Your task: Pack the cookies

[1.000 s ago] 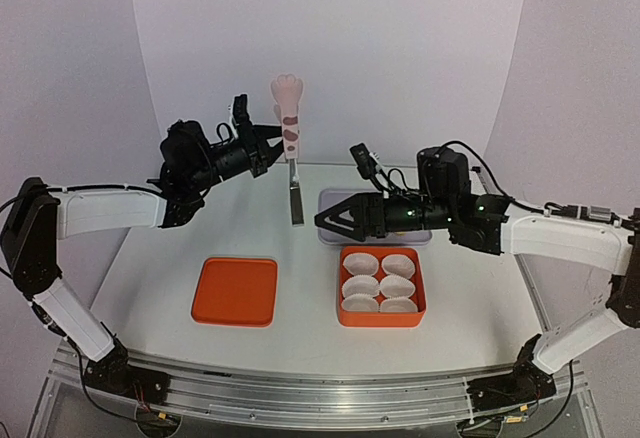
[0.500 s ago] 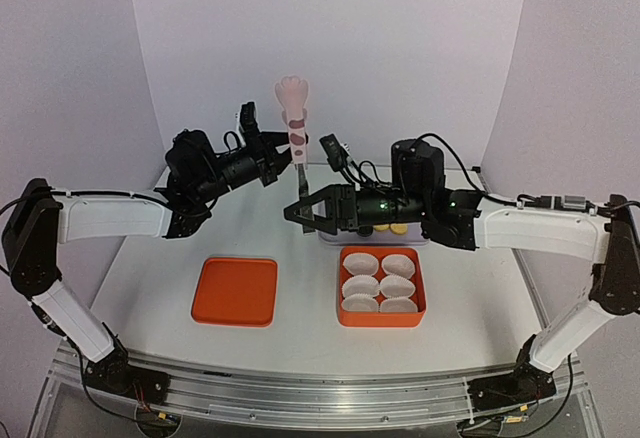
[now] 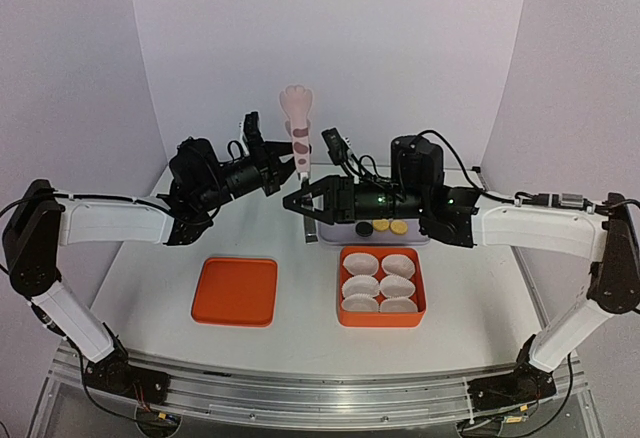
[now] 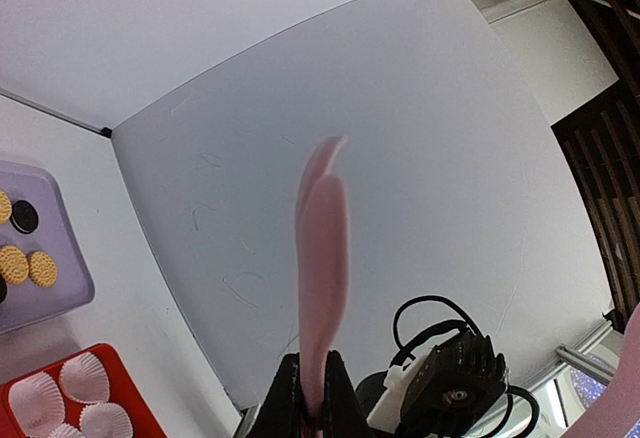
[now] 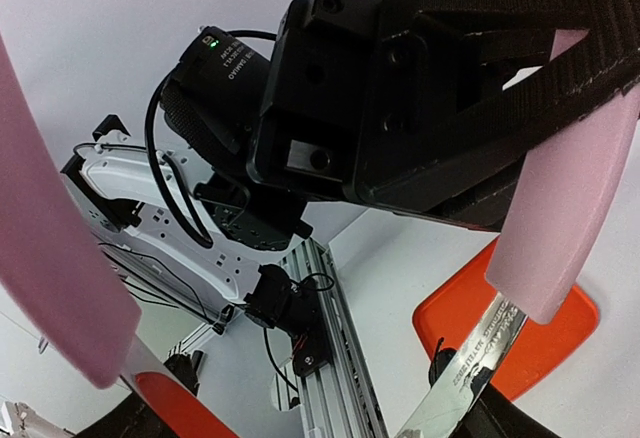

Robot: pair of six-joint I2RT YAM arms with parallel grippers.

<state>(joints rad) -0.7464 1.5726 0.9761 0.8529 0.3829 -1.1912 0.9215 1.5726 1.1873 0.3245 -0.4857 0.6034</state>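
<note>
The cookies point(image 3: 381, 226), black and golden discs, lie in a lavender tray point(image 3: 335, 236) behind the orange box; the left wrist view shows the cookies point(image 4: 24, 216) at its left edge. My left gripper point(image 3: 288, 170) is shut on pink tongs point(image 3: 298, 123), which stand upright with the paw-shaped end on top. In the left wrist view the tongs point(image 4: 322, 248) rise from between the shut fingers point(image 4: 285, 398). My right gripper point(image 3: 303, 201) is open, its jaws on either side of the tongs' lower end. One metal blade point(image 5: 465, 383) lies against a dark finger point(image 5: 500, 420).
An orange box point(image 3: 381, 316) holding several white paper cups point(image 3: 361, 286) sits right of centre. Its flat orange lid point(image 3: 236, 291) lies to the left. Both arms meet above the table's back middle, over the lavender tray's left end.
My right arm has swung left and up to the tongs, uncovering the cookies, and its jaws have narrowed around the blades. The left arm has shifted the tongs slightly right.
</note>
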